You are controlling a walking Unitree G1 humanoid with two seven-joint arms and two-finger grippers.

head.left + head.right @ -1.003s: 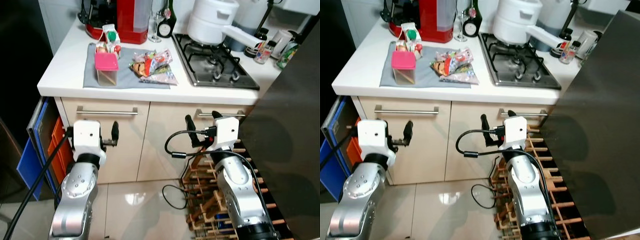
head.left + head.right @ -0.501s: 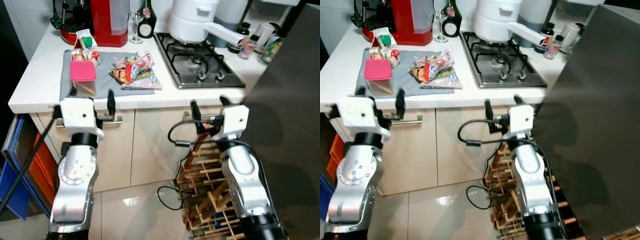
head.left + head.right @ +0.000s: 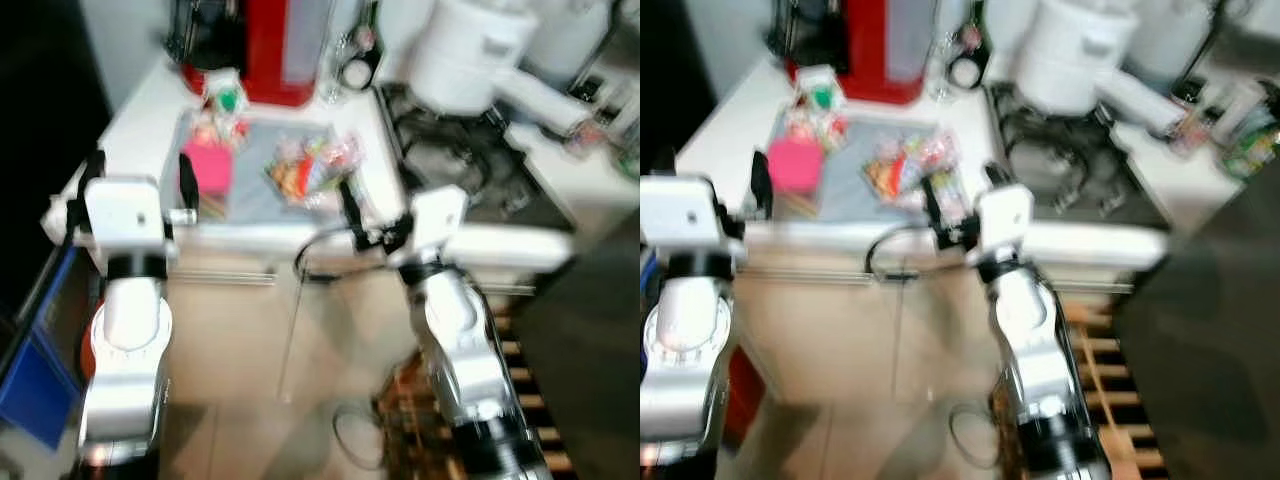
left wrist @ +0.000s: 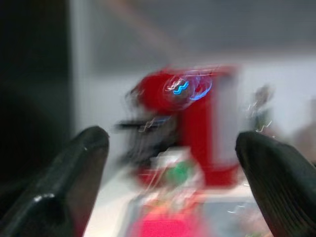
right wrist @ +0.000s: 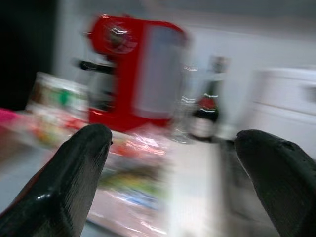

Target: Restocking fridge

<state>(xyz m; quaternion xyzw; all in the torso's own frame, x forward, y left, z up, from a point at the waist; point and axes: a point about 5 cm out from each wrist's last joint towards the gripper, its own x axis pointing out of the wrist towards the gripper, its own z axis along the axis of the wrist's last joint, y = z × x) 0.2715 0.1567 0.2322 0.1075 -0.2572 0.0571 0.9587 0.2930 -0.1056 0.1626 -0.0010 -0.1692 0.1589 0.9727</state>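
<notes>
The pictures are blurred by motion. Nearest lies a pale, glossy tiled floor (image 3: 240, 420), with a wooden rack (image 3: 1120, 400) low at the robot's right and something blue (image 3: 25, 400) low at its left. Above the floor stand cream cabinet doors (image 3: 250, 330) under a white countertop (image 3: 130, 110). A dark panel (image 3: 1210, 340) fills the right side of the eye views.

Both arms are raised in front of the counter edge. The left gripper (image 3: 140, 180) has its two black fingers spread wide and holds nothing; in the left wrist view the fingers (image 4: 64, 187) frame the counter's goods. The right gripper (image 3: 375, 215) is likewise spread and empty, with a black cable (image 3: 300, 290) looping below it.

On the counter a grey cloth (image 3: 255, 190) carries the food items. A pink-lidded container (image 3: 208, 170) sits on the cloth just beyond the left gripper, apart from it. A pile of colourful snack packets (image 3: 310, 165) lies on the cloth just beyond the right gripper, not touched. Behind the container stands a small carton with a green cap (image 3: 222, 105).

Farther back is a red coffee machine (image 3: 270, 50), with a dark bottle (image 5: 207, 111) beside it. To the right is a gas hob (image 3: 450, 170) bearing a white pot (image 3: 470, 55) with a long handle.
</notes>
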